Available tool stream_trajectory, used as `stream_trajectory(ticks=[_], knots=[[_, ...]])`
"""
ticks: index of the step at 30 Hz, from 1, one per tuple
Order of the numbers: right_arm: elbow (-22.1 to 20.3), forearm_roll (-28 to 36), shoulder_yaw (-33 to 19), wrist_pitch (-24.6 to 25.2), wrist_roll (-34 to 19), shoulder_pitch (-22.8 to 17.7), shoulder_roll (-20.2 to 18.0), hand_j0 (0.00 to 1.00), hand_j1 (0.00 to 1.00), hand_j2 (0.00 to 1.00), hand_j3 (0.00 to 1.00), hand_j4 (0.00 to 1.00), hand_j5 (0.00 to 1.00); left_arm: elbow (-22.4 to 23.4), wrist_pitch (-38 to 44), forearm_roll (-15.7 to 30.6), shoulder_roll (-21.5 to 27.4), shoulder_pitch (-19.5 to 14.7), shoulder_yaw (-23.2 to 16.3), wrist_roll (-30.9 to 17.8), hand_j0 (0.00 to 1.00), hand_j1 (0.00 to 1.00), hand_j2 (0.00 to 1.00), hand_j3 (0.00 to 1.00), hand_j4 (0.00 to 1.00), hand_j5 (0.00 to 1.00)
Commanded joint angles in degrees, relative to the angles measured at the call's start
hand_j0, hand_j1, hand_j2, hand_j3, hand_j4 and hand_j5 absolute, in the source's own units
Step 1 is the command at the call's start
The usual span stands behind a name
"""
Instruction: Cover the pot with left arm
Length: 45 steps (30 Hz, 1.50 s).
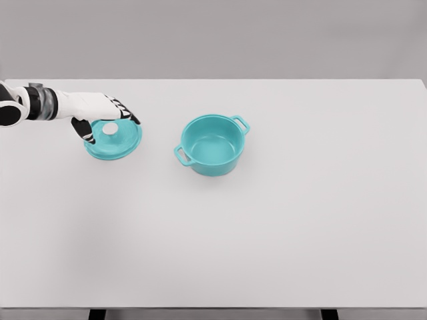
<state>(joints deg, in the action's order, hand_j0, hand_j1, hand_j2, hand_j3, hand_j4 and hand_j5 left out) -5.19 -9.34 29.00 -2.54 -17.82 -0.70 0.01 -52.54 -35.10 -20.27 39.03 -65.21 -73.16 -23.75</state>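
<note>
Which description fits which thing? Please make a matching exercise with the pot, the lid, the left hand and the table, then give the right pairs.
Things:
1. pot
2. lid
3. left hand
4. table

Descriptions:
A. white, carries everything else
B. teal, open, empty, near the middle
C. reaches in from the left, over the knob
D. teal, flat on the table, left of the pot

Pairs: 1-B, 2-D, 3-C, 4-A

lid left of pot, both on table
</note>
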Motion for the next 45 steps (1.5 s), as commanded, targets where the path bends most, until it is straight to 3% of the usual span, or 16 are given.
stream_trajectory(ticks=[1, 7, 29, 40, 45], knots=[[0.0, 0.0, 0.0, 0.0, 0.0, 0.0, 0.0, 1.0, 1.0, 1.0, 1.0, 1.0, 1.0, 0.3, 0.1, 0.1, -0.2, 0.0, 0.1, 0.0, 0.85, 0.85, 0.85, 0.85, 0.85, 0.85], [0.0, 0.0, 0.0, 0.0, 0.0, 0.0, 0.0, 1.0, 1.0, 1.0, 1.0, 1.0, 1.0, 1.3, 0.1, -1.0, -0.3, 0.0, 0.1, 0.0, 0.76, 0.76, 0.76, 0.76, 0.76, 0.76], [0.0, 0.0, 0.0, 0.0, 0.0, 0.0, 0.0, 1.0, 1.0, 1.0, 1.0, 1.0, 1.0, 3.5, 0.1, -2.2, -1.9, 0.3, 0.1, 0.0, 0.76, 0.76, 0.76, 0.76, 0.76, 0.76], [0.0, 0.0, 0.0, 0.0, 0.0, 0.0, 0.0, 1.0, 1.0, 1.0, 1.0, 1.0, 1.0, 3.4, 0.1, -2.2, -2.2, 0.4, 0.1, 0.0, 0.73, 0.73, 0.73, 0.73, 0.73, 0.73], [0.0, 0.0, 0.0, 0.0, 0.0, 0.0, 0.0, 1.0, 1.0, 1.0, 1.0, 1.0, 1.0, 3.4, 0.1, -2.3, -2.2, 0.4, 0.1, 0.0, 0.66, 0.66, 0.66, 0.66, 0.66, 0.66]])
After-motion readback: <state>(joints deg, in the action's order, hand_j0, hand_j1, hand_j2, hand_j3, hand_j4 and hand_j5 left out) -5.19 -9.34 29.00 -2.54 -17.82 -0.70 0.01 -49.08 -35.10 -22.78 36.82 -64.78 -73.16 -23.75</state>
